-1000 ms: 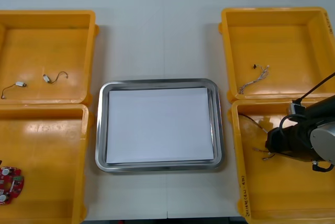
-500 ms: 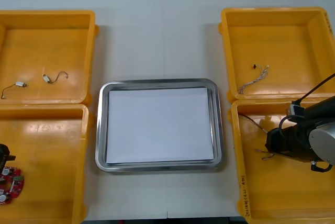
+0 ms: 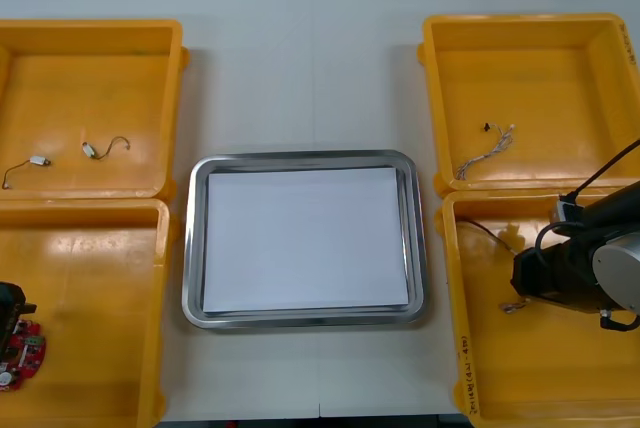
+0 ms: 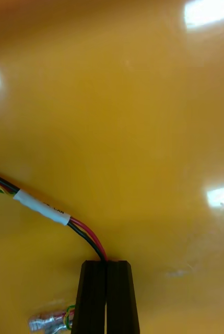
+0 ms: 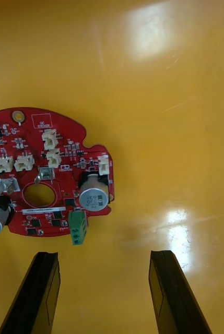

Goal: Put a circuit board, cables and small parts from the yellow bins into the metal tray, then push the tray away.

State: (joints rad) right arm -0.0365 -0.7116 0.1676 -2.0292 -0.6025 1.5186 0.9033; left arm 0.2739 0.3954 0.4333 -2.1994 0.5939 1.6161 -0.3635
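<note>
My right gripper point(image 4: 106, 269) is shut on a red and black cable point(image 4: 84, 234), pinching it at the fingertips just above the floor of the near right yellow bin point(image 3: 560, 378). The cable carries a white label point(image 4: 41, 207), and its metal terminals point(image 4: 48, 319) lie beside the fingers. In the front view the right arm point(image 3: 575, 268) covers most of that cable. My left gripper point(image 5: 106, 292) hangs open over the near left yellow bin point(image 3: 90, 298), with a round red circuit board point(image 5: 46, 177) just beyond its fingertips and nothing between them. The board point(image 3: 22, 353) lies at that bin's left edge.
The metal tray point(image 3: 300, 159), white inside, sits between the bins. The far left bin point(image 3: 90, 38) holds two small metal parts point(image 3: 38, 161) with wire tails. A thin twisted cable point(image 3: 485, 153) lies in the far right bin point(image 3: 530, 33).
My right gripper has shut on the red and black cable. The left arm has moved in over the circuit board at the near left bin's edge.
</note>
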